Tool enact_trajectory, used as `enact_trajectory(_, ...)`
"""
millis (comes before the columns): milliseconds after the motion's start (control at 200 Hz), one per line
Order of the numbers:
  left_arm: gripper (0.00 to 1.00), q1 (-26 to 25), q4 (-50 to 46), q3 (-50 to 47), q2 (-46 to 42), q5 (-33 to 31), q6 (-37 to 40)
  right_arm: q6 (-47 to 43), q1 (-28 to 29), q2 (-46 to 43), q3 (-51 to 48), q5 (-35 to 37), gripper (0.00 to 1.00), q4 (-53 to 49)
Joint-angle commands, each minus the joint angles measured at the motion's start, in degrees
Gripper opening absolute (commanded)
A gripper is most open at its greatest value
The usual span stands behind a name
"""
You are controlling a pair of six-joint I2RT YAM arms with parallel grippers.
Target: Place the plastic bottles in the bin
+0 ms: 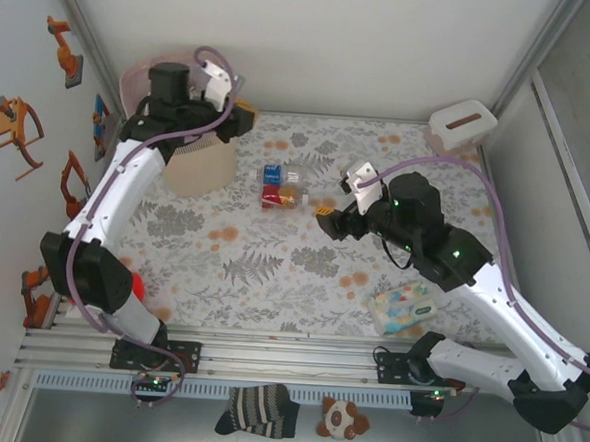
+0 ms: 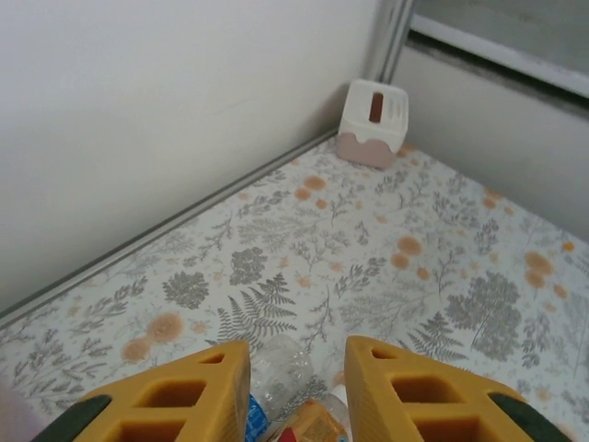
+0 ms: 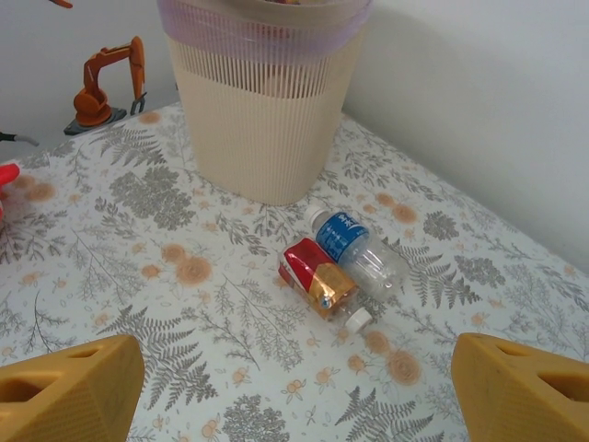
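- The table (image 1: 271, 280), covered in a grey fern and orange flower print, runs between white walls.
- The left arm reaches to the far left corner. The left gripper (image 1: 243, 118) hangs above the table, just beside the right side of the bin's rim. In the wrist view its yellow fingers (image 2: 184, 396) are pulled in together and grip nothing.
- The right arm bends in toward mid-table. The right gripper (image 1: 325, 221) sits near the bottles, on their right, with its fingers (image 3: 74, 387) spread wide apart and nothing between them.
- The bin (image 1: 203, 170) stands upright in the far left corner, a pink liner folded over its rim.
- A white tissue box (image 1: 461, 126) sits in the far right corner.
- A pastel wipes pack (image 1: 402, 310) lies flat on the near right of the table.
- A striped sock (image 1: 256, 409) and a small plush toy (image 1: 343, 417) lie in front of the rail at the near edge.
- Two plastic bottles lie on their sides at mid-table, touching side by side, just right of the bin's foot and outside it. The blue-labelled bottle (image 1: 278, 173) is the farther one and the red-labelled bottle (image 1: 280, 195) the nearer.
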Motion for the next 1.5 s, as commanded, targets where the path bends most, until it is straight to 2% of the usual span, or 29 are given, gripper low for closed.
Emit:
enact_trajectory(0, 0.34, -3.1, -5.1, 3.9, 3.2, -3.5, 5.8, 0.7, 0.2, -1.5, -0.3, 1.5, 0.86, 0.1)
enact_trajectory(105, 0.36, -5.8, -10.3, 7.5, 7.5, -5.9, 9.9, 0.7, 0.2, -2.1, -0.6, 2.0, 0.86, -0.2)
enact_trajectory(185, 0.37, -7.3, -13.1, 8.9, 10.3, -5.3, 13.8, 0.6, 0.2, -2.6, -0.9, 2.3, 0.86, -0.2)
enact_trajectory(295, 0.48, -9.2, -16.2, 8.3, 12.8, -3.1, 21.8, 0.5, 0.2, -2.8, -1.0, 2.6, 0.86, -0.3)
enact_trajectory(386, 0.52, -10.1, -20.2, 9.9, 15.9, -4.7, 26.4, 0.3, 0.2, -2.8, -0.9, 2.6, 0.86, -0.5)
enact_trajectory(501, 0.53, -10.4, -23.9, 11.7, 19.7, -6.4, 29.8, 0.3, 0.1, -2.8, -0.9, 2.7, 0.86, -0.5)
enact_trajectory(656, 0.61, -11.5, -25.8, 11.2, 23.5, -10.6, 34.5, 0.3, 0.1, -2.7, -0.7, 2.8, 0.86, -0.6)
enact_trajectory(831, 0.71, -12.7, -28.4, 12.3, 27.6, -14.2, 37.0, 0.1, 0.2, -2.6, -0.5, 2.9, 0.86, -0.9)
enact_trajectory(1147, 0.75, -14.7, -28.5, 12.4, 32.4, -21.9, 38.9, 0.0, 0.1, -2.1, 0.2, 2.6, 0.86, -1.3)
enact_trajectory(1497, 0.83, -14.9, -23.4, 10.5, 34.0, -25.6, 38.5, 0.0, 0.2, -2.4, -0.2, 2.6, 0.86, -1.5)
